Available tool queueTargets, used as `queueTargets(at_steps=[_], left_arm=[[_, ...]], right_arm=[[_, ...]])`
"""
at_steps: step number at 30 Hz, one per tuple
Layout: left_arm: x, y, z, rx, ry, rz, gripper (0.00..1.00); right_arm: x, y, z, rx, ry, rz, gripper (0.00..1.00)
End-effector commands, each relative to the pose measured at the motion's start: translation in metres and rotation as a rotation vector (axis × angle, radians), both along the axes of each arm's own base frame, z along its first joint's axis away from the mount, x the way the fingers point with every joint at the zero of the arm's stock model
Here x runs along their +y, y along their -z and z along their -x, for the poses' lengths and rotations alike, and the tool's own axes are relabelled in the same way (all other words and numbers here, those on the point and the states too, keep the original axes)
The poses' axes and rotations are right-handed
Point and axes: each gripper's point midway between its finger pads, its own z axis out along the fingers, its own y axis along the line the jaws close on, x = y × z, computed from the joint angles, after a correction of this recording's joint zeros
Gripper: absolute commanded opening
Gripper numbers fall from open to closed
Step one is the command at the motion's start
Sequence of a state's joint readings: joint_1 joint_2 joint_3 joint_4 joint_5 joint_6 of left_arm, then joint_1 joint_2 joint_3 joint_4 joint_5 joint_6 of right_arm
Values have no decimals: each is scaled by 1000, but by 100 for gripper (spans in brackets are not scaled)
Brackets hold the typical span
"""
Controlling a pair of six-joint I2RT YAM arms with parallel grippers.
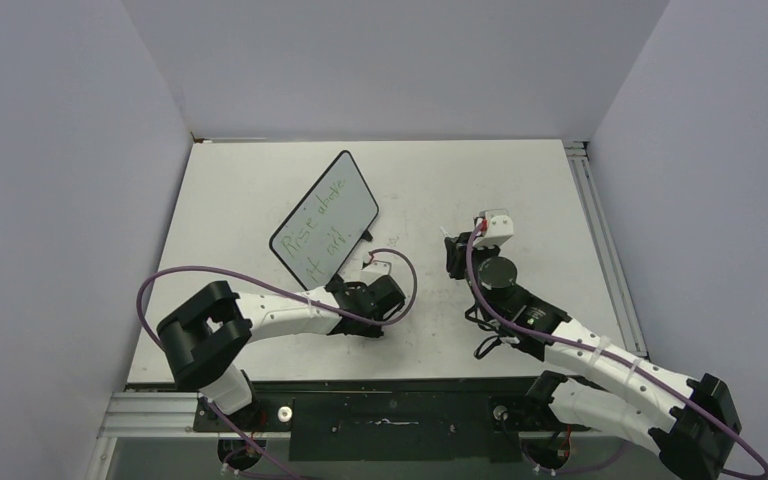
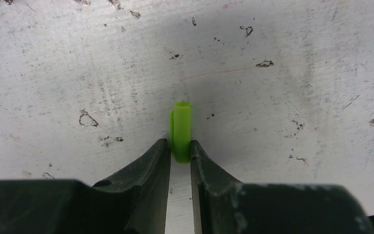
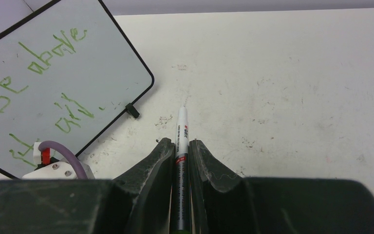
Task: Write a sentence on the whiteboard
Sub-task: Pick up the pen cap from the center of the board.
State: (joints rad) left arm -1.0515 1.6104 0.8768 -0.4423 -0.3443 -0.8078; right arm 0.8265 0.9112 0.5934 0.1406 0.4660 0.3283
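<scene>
Now marker [image 3: 181, 141] gripped, cap [image 2: 181, 129] pinched, whiteboard [image 3: 112, 73] lettered

Scuffed white counter [image 1: 490, 180] in a plain booth
Pale grey walls [image 1: 380, 60] close it in on three sides; a metal rail [image 1: 605, 250] runs along its right edge.

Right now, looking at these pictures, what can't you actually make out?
- The sentence: too small to read fully in the top view; in the right wrist view the left edge cuts its start.
- The marker: its rear end is hidden between the right gripper's fingers, right wrist view.
- The green cap: its lower end is hidden between the left gripper's fingers, left wrist view.
</scene>
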Motion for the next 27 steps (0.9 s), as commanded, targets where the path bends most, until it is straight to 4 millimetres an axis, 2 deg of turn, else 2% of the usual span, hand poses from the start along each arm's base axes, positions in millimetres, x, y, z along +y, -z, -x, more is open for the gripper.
queueTargets(at_steps=[1,7,10,15,20,23,27], left_arm=[[-4,0,-4,-9,23,9,18],[-13,-8,-12,-45,80,17,0],[-4,-25,-22,-100,76,-7,0],[5,-82,-44,-203,95,105,0],[6,-154,-53,-310,248,266,0],[11,-191,-49,-357,371,349,0],[16,-213,-32,-386,558,439,0]], right_arm=[[6,-9,-1,-18,-9,-33,6],[11,-13,-2,-5,-21,-39,8],[16,-22,-3,9,-36,-33,8],[10,-34,-14,55,-8,-13,8],[10,-38,-32,153,-145,-69,6],[6,-38,-38,213,-286,-142,5],[-6,-44,-37,280,-455,-297,5]])
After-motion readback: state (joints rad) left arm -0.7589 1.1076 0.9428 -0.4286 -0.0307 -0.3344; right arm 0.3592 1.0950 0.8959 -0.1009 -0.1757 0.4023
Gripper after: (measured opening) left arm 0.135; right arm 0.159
